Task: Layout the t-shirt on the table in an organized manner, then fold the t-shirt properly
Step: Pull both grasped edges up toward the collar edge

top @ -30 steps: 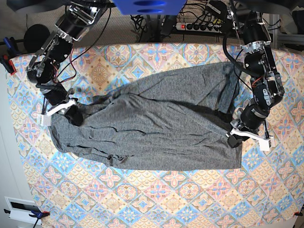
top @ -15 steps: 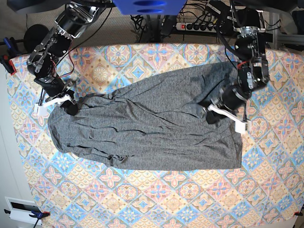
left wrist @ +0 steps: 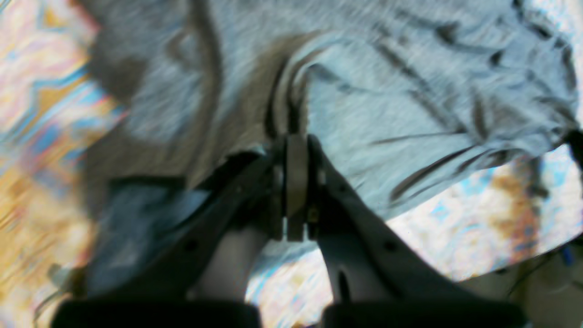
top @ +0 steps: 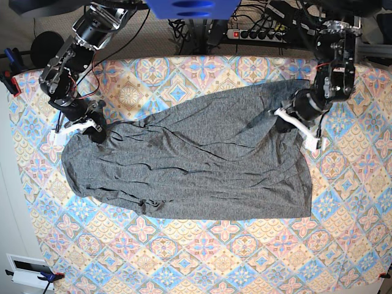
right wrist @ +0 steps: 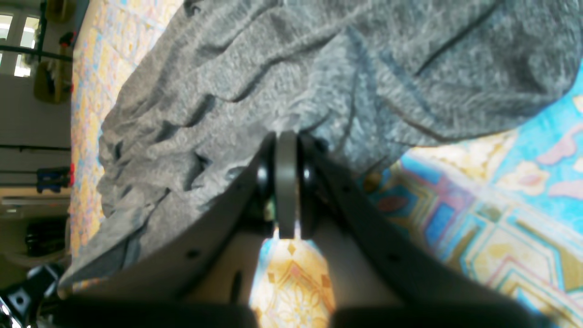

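Observation:
The dark grey t-shirt point(top: 196, 165) lies spread and wrinkled across the patterned table point(top: 245, 257). At its right side my left gripper point(top: 283, 124) is shut on a fold of the fabric. The left wrist view shows the pinch up close, with the closed left gripper point(left wrist: 296, 139) clamped on a ridge of the t-shirt point(left wrist: 410, 91). My right gripper point(top: 94, 131) is shut on the shirt's far left corner. In the right wrist view the right gripper point(right wrist: 287, 135) bites the t-shirt point(right wrist: 273, 68) at its edge, just above the tablecloth point(right wrist: 478, 218).
A power strip point(top: 257, 33) and cables lie beyond the table's far edge. A red clamp point(top: 9, 82) sits at the left edge and a white device point(top: 27, 269) at the lower left corner. A blue object point(top: 190, 7) hangs at top centre.
My left gripper has moved from the shirt's near right corner toward the far edge, drawing the fabric with it. My right gripper has pulled its corner slightly farther back and left.

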Robot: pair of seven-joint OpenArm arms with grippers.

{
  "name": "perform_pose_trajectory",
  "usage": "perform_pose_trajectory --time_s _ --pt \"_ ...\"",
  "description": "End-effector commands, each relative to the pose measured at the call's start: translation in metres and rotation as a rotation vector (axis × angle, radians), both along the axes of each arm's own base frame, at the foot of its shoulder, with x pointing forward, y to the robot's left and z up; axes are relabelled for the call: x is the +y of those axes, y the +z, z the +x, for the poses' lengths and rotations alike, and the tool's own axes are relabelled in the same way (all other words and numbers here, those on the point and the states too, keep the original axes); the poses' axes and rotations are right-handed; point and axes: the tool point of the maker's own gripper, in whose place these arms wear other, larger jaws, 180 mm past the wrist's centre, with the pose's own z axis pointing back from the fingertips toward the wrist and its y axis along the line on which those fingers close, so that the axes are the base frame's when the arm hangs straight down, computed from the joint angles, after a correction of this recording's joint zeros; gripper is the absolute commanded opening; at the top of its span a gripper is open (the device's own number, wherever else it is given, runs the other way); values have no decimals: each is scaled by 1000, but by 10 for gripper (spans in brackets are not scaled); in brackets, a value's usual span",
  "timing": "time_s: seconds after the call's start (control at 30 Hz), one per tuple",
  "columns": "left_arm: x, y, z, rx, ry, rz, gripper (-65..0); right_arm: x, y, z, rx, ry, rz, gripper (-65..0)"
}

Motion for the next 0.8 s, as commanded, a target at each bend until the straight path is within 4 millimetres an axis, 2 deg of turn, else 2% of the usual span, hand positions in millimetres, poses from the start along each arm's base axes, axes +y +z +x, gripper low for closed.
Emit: perform_pose_trajectory --time_s 0.0,0.2,0.37,0.57,0.63,0.7,0.77 --pt "7 13 4 -46 -5 20 -650 -6 15 10 -56 -7 -13 -650" --pt "29 8 -12 -4 -14 96 -650 -9 18 12 -74 -22 -18 -650" --pt "57 14 -14 -13 63 126 -650 -14 19 12 -75 -22 -32 -650" --pt "52 11 -15 -9 75 101 -650 -14 20 12 -76 -22 -31 -650" --pt "48 8 -17 0 92 76 -607 -13 19 12 -74 -19 -30 -650" --pt "47 3 -21 39 122 49 -527 -12 18 11 -70 -15 -27 -643" --pt "46 -4 -29 97 181 5 -441 -10 18 10 -65 -9 -26 -606"
